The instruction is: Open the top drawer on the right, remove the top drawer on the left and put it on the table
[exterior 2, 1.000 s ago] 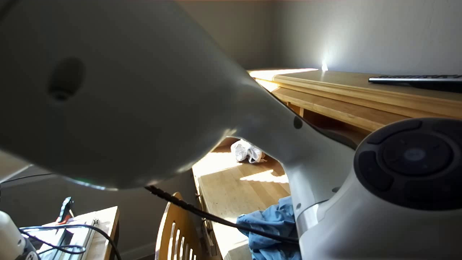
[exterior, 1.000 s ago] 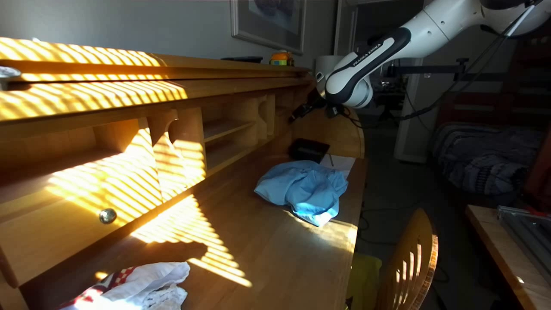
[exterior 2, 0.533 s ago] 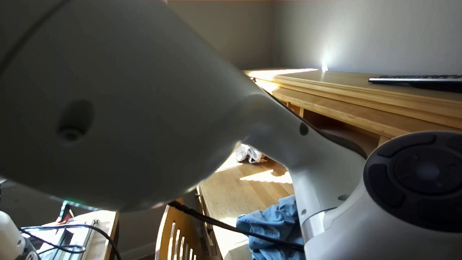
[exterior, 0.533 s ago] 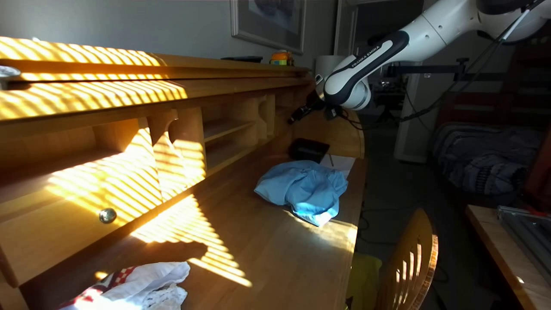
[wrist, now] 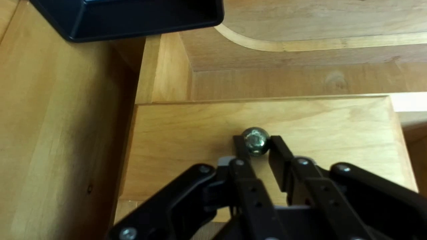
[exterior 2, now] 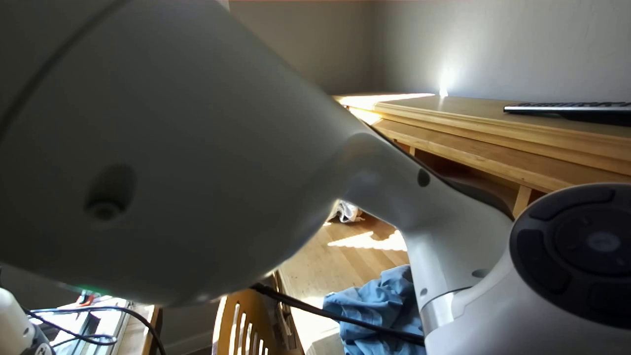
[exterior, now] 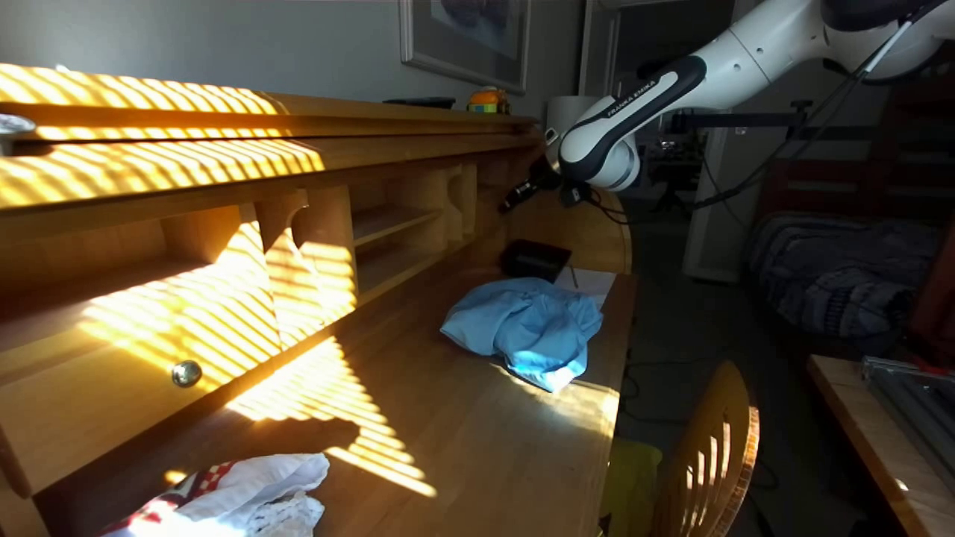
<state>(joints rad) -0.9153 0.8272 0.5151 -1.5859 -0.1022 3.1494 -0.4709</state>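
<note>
Fingers (wrist: 279, 156) clamp a shiny round metal knob (wrist: 256, 140) from both sides, the ball held between their dark tips. Behind it spreads the pale wooden front of a drawer (wrist: 186, 133), filling the middle of the wrist view; I cannot tell whether it sits flush or slightly out. Past the drawer's upper edge, as that view has it, opens a wooden compartment (wrist: 267, 81) with a curved-edged panel (wrist: 317, 23), and a black tray (wrist: 146, 28) juts in at upper left. In an exterior view the white Franka arm (exterior: 746, 60) reaches to the far end of a wooden desk hutch (exterior: 418, 151). At the near end, well apart from the fingers, a second drawer (exterior: 89, 418) with its own round knob (exterior: 186, 374) is in the hutch beneath an open cubby (exterior: 89, 246). On the worktop (exterior: 485, 432) below, both exterior views show a crumpled blue cloth (exterior: 526, 328) and, apart from it, a white cloth (exterior: 261, 481), red-checked at one side. A slatted wooden chair (exterior: 730, 395) stands at the worktop's front edge.
</note>
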